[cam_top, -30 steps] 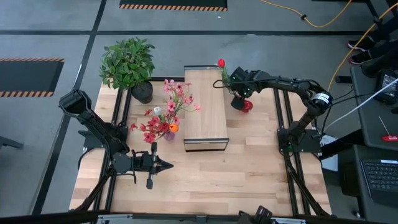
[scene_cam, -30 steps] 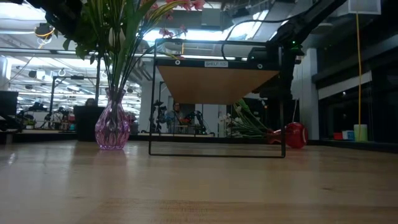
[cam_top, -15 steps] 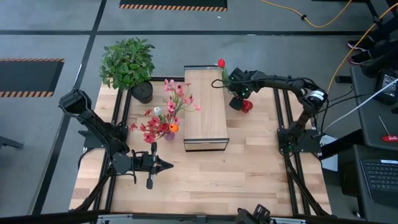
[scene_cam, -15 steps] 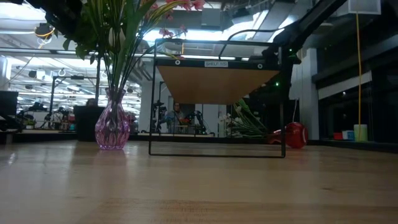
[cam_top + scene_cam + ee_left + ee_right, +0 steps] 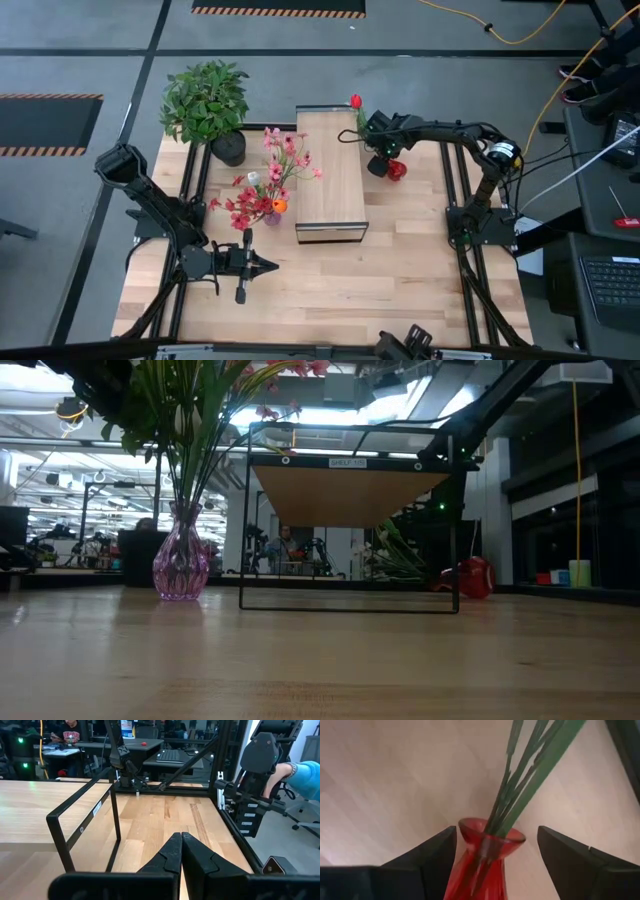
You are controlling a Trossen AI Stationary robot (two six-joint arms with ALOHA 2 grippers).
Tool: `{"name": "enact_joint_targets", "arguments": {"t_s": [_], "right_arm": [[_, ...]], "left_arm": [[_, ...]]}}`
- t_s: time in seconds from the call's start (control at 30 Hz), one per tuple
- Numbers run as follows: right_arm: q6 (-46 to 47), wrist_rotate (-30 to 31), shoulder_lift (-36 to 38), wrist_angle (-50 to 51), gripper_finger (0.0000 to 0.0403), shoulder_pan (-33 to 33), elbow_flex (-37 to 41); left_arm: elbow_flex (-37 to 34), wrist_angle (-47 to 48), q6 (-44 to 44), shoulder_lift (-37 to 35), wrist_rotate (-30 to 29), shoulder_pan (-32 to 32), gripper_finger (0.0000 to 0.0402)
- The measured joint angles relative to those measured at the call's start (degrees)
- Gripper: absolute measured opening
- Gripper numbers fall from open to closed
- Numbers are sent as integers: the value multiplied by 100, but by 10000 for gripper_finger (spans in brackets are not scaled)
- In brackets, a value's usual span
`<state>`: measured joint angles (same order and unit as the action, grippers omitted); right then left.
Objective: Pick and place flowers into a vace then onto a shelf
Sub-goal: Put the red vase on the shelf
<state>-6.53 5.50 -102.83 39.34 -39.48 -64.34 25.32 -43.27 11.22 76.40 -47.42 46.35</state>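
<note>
Right tool spread wide, released, fingers on either side of the neck of a red vase without touching it. Lying on its side on the table, that vase, just beside the right tool and near the far end of the shelf. Green stalks of flowers running out of the vase mouth between the fingers, away from the tool; one red blossom at the shelf's far corner, beyond the tool. In the low view, red vase on the table past the shelf, stalks fanning out under it.

Left tool clenched on nothing, fingertips pressed together, raised well over the table with the shelf frame ahead of it. Seen from above, left tool at the near left, apart from a pink vase of flowers between it and the potted plant. A person's sleeve beyond the table edge.
</note>
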Motion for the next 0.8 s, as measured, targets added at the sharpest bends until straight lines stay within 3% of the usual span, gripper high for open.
{"name": "enact_joint_targets", "arguments": {"t_s": [0.37,0.57,0.8], "right_arm": [[30,-2,2,-201,217,-22,421],[47,-64,59,-806,198,-85,906],[48,-129,128,-899,188,-87,964]], "left_arm": [[0,24,0,0,-2,0,6],[0,23,0,-2,-2,0,6],[0,22,0,-2,-4,0,6]]}}
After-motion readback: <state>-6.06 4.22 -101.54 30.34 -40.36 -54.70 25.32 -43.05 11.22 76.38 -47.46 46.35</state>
